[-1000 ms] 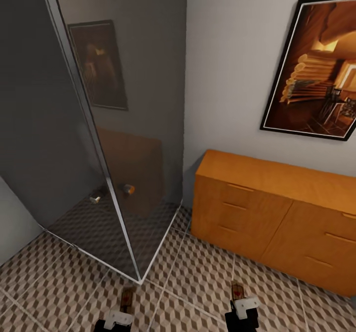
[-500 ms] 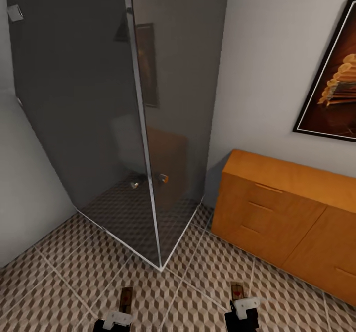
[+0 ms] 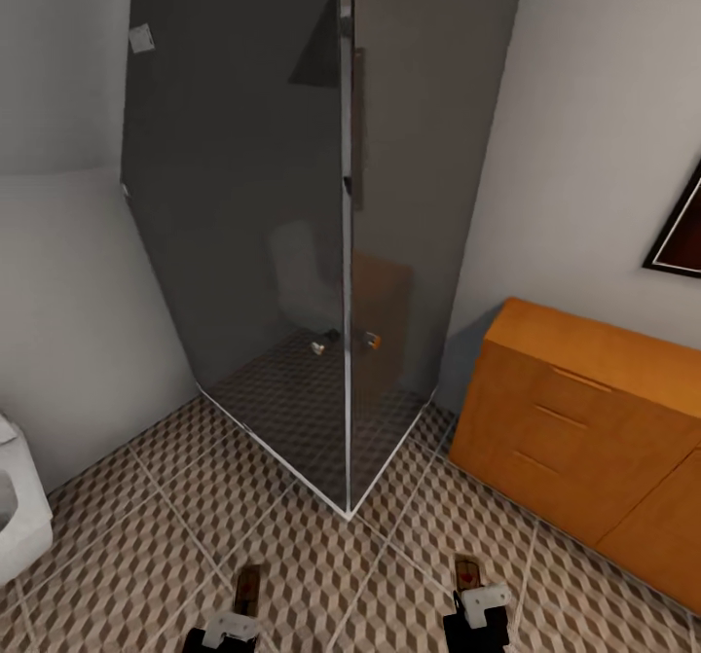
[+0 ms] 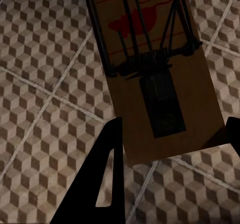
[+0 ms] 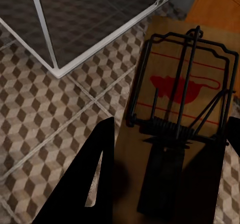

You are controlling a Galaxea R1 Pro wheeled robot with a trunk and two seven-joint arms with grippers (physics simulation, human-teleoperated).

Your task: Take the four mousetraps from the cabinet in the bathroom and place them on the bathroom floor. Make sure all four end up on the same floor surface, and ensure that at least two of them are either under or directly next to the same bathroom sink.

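Each claw, left [image 3: 226,626] and right [image 3: 477,602], grips a mousetrap [image 4: 150,68]; the robot should carry both level toward the sink, clear of the shower glass [image 3: 292,244].

Likely bathroom: glass shower [image 3: 321,225], toilet [image 3: 18,522]

head: high, facing down | wrists: close | shared: bathroom floor [image 3: 146,546]

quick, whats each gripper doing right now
Left gripper: closed on a mousetrap.
Right gripper: closed on another mousetrap.
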